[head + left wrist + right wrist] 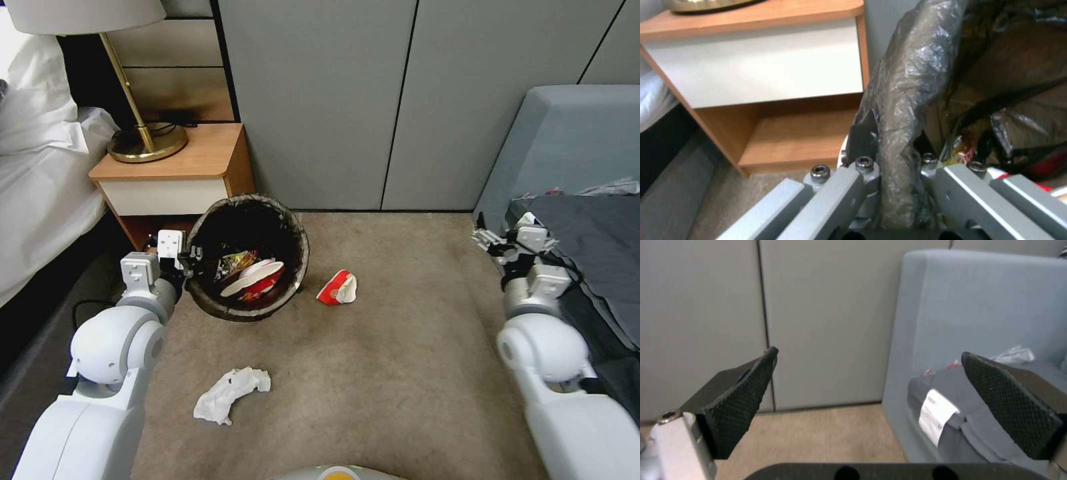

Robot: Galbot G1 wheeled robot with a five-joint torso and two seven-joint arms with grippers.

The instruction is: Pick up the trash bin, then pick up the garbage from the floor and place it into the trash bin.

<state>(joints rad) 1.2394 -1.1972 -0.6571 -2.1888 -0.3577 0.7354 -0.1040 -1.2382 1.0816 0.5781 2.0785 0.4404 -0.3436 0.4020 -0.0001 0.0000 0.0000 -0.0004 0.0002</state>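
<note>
Round trash bin (pixel 248 263), tipped toward the robot, lined with a crinkly dark bag (pixel 907 83) folded over its rim, held up beside the wooden nightstand (pixel 175 173). Held red-and-white cups and shiny wrappers inside. Left gripper (pixel 189 261) reached forward, fingers clamped on the bin's left rim, one inside and one outside. Right gripper (pixel 869 400) raised near the grey sofa (pixel 567 147), bumpy black fingers wide apart, gripping nothing. Left on the soft beige floor (pixel 400 347): a crushed red cup (pixel 338 289) just beside the bin, and a crumpled white tissue (pixel 230 393)
</note>
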